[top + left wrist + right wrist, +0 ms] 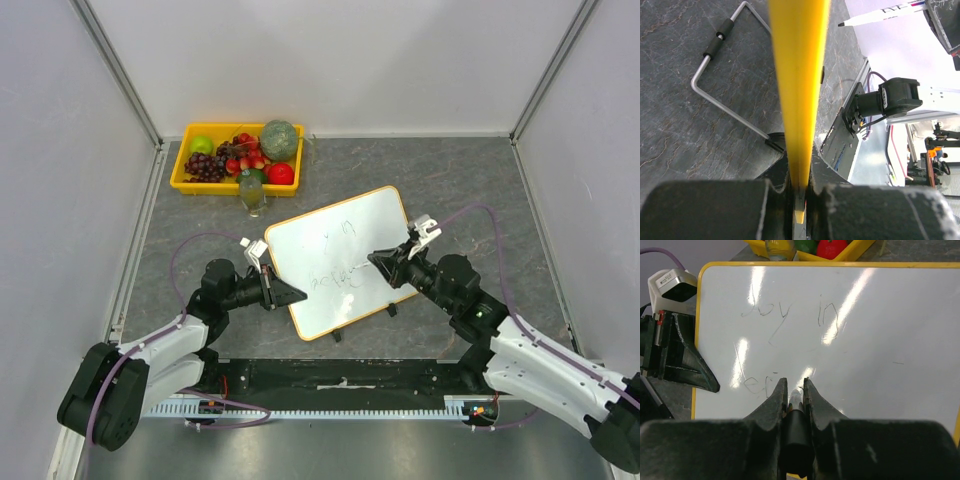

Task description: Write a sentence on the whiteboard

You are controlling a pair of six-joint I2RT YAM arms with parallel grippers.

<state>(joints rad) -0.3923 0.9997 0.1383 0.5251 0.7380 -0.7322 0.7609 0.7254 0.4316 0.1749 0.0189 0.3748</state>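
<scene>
- Top view: shows the whiteboard [340,262] lying askew mid-desk [460,180], with a yellow fruit tray [190,182] behind it. Finds the left end effector [297,296] at its left rim and the right end effector [378,261] over its right half.
- Left wrist: shows the left end effector clamped shut on the whiteboard's yellow frame, with a wire stand [725,75] on the desk beside it.
- Right wrist: shows the right end effector gripping a marker [796,427], tip down by the second line of the sentence [790,315], with faint "Joy in" above.
</scene>
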